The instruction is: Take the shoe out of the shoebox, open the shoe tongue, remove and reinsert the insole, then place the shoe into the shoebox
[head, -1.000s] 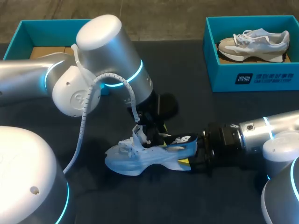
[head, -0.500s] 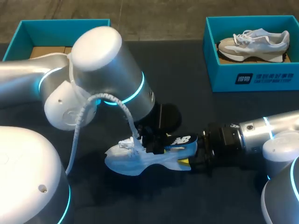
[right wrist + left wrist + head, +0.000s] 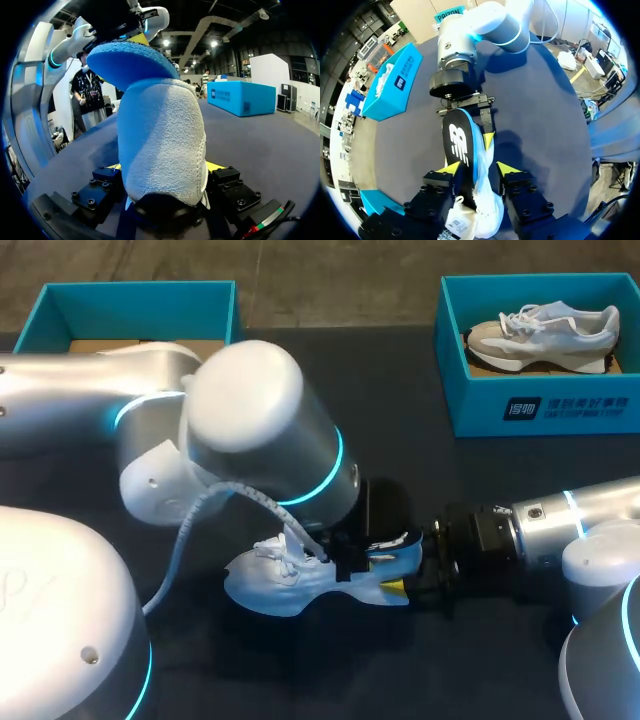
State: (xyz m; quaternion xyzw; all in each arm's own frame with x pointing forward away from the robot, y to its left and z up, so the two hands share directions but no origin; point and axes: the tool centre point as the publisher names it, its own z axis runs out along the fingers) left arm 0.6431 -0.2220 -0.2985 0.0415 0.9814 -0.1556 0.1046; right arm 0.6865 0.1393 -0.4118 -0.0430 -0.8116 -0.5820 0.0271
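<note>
while the right pincer (image 3: 162,170) clamps the shoe (image 3: 280,585) at the heel, the left pincer (image 3: 479,168) straddles it (grip: cannot tell).

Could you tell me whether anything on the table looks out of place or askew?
Only the blue shoe: it is upright on its sole, but its insole is sticking out, logo up, with its heel clamped in the right gripper and the left gripper straddling its middle. Nothing looks spilled or damaged.

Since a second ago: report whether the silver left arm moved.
Yes. The silver left arm swung right, toward the light blue shoe, uncovering a corner of the left teal shoebox.
</note>
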